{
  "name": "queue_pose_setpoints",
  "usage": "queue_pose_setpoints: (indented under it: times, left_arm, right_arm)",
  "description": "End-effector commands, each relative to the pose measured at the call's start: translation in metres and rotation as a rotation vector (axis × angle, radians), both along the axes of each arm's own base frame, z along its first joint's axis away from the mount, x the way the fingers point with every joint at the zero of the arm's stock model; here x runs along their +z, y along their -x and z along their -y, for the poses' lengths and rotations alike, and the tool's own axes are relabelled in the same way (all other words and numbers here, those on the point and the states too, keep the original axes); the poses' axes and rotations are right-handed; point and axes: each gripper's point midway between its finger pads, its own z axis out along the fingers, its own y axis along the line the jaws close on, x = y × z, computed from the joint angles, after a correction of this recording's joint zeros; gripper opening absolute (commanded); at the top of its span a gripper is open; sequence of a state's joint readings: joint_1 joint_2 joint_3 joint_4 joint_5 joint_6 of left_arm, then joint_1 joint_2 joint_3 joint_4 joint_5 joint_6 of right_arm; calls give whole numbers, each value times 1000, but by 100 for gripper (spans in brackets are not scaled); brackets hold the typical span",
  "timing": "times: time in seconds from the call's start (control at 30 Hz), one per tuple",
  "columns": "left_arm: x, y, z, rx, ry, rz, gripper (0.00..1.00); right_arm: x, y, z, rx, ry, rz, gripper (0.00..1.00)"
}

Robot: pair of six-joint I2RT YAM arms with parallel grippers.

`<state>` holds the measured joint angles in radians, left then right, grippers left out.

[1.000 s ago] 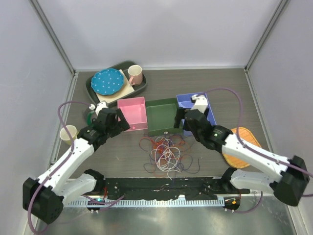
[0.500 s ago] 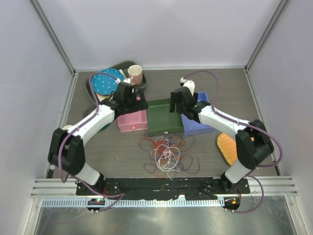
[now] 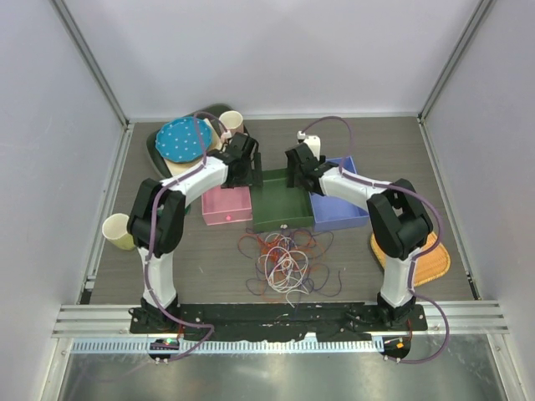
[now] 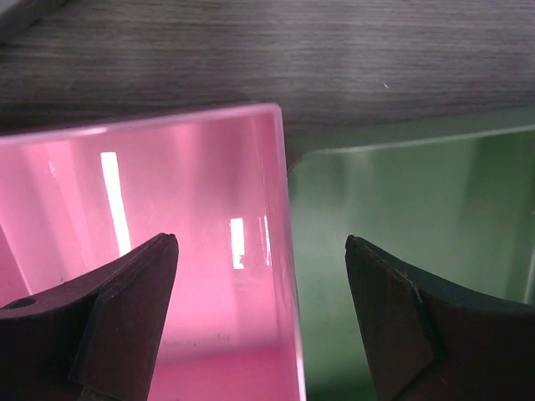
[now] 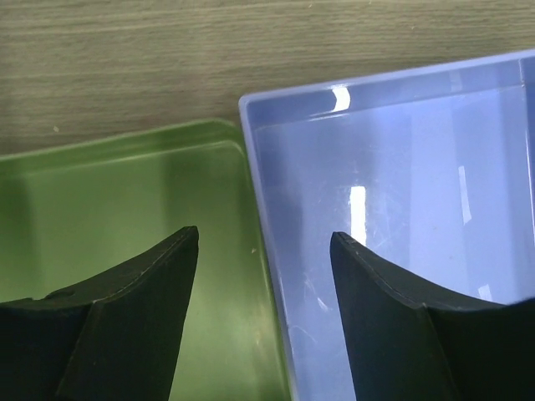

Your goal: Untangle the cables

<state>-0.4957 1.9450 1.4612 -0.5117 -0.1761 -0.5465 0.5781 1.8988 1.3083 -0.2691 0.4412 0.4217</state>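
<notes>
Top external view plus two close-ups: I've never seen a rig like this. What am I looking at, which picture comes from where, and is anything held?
Two white robot arms are bolted at the near edge of the table. The wide picture looks down from above and behind them; each close-up comes from a wrist camera, its dark fingers in frame. On the table lies a tangle of thin cables, and behind it a pink bin, a green bin and a blue bin side by side. The left hand is open above the pink-green edge, the right hand open above the green-blue edge. Neither holds anything; the cables lie untouched.
</notes>
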Motion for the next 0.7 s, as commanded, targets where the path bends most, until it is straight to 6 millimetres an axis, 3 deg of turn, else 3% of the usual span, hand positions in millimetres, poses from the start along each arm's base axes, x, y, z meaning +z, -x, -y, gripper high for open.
queue_pose_setpoints:
  times: [0.0, 0.13, 0.33, 0.47, 0.67]
  left_arm:
    - [-2, -12, 3, -5, -41, 6, 84]
    - [-11, -12, 17, -37, -19, -15, 83]
    - [-8, -22, 32, -56, -29, 14, 80]
    - [-12, -30, 47, -66, -44, 11, 69]
    - [-12, -41, 88, -117, -26, 24, 54]
  right_arm:
    - [12, -26, 0, -41, -16, 60, 66]
    - [1, -35, 6, -73, -18, 47, 54]
    - [1, -47, 15, -111, -34, 61, 54]
    - [-1, -50, 24, -138, -27, 61, 50]
    - [-4, -53, 47, -198, -70, 54, 38]
